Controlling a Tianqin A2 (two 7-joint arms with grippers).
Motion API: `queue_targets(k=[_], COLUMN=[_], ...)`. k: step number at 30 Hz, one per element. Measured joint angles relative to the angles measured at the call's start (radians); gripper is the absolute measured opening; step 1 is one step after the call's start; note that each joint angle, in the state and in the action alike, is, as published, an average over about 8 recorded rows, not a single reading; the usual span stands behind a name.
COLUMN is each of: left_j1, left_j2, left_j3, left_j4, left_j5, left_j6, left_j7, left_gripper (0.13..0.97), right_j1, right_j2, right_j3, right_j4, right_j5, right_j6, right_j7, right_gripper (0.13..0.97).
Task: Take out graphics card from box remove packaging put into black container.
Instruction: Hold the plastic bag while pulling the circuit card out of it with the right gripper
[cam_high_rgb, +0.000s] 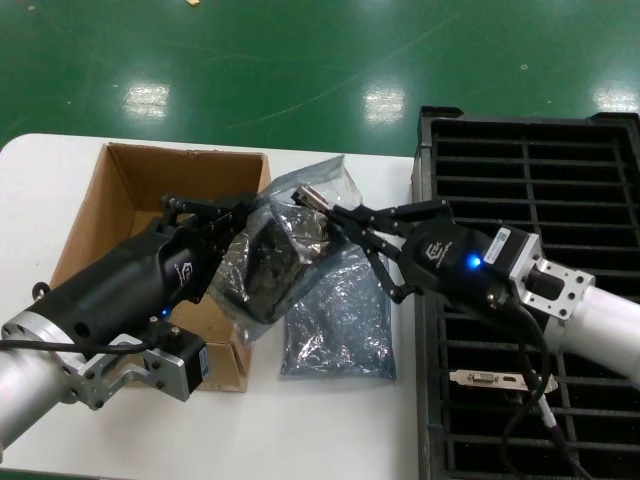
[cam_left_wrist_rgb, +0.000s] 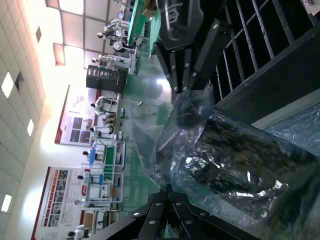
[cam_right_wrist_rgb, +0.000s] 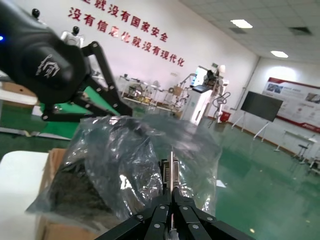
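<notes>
- Graphics card (cam_high_rgb: 268, 262) held aloft just beside the open end of the box (cam_high_rgb: 120, 190), out of the carton but still partly inside its opened packaging (cam_high_rgb: 300, 215) — dark board visible only as a shadow through the crinkled film.
- Left gripper (cam_high_rgb: 237, 213) clamped on the box-side edge of the bag, fingers pressed onto the plastic, taking the load.
- Right gripper (cam_high_rgb: 335, 214) reaching in from the side away from the box, over the black container (cam_high_rgb: 520, 160); thin fingertips closed on the bag's upper corner, pinching a fold of film together with what looks like the silver bracket end — cannot say for certain which.
- Second bag (cam_high_rgb: 340, 320), flat and apparently empty, lying on the white table (cam_high_rgb: 330, 430) between box and container.
- One bare card (cam_high_rgb: 490, 379) with its silver bracket already lodged in a container slot well away from the box.
- Judged progress: extraction from the box done for this card; unwrapping under way, not finished; slotting into the container yet to come.
- Likely next need: pulling the film apart while keeping hold of the board, so it slides free rather than drops.
</notes>
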Motion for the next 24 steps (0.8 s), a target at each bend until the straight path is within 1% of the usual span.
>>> queue_targets(k=[7, 14, 24], left_j1=[0.000, 0.000, 0.000], left_j2=[0.000, 0.000, 0.000], left_j3=[0.000, 0.000, 0.000], left_j4=[0.000, 0.000, 0.000], left_j5=[0.000, 0.000, 0.000], left_j6=[0.000, 0.000, 0.000], left_j7=[0.000, 0.000, 0.000], left_gripper=[0.139, 0.139, 0.139], right_j1=[-0.014, -0.022, -0.037], right_j2=[-0.009, -0.014, -0.023], right_j3=[0.009, -0.006, -0.024], right_j4=[0.023, 0.024, 0.040], right_j5=[0.007, -0.003, -0.027], right_j6=[0.022, 0.028, 0.070], right_j7=[-0.016, -0.033, -0.011], right_gripper=[0.137, 0.137, 0.137])
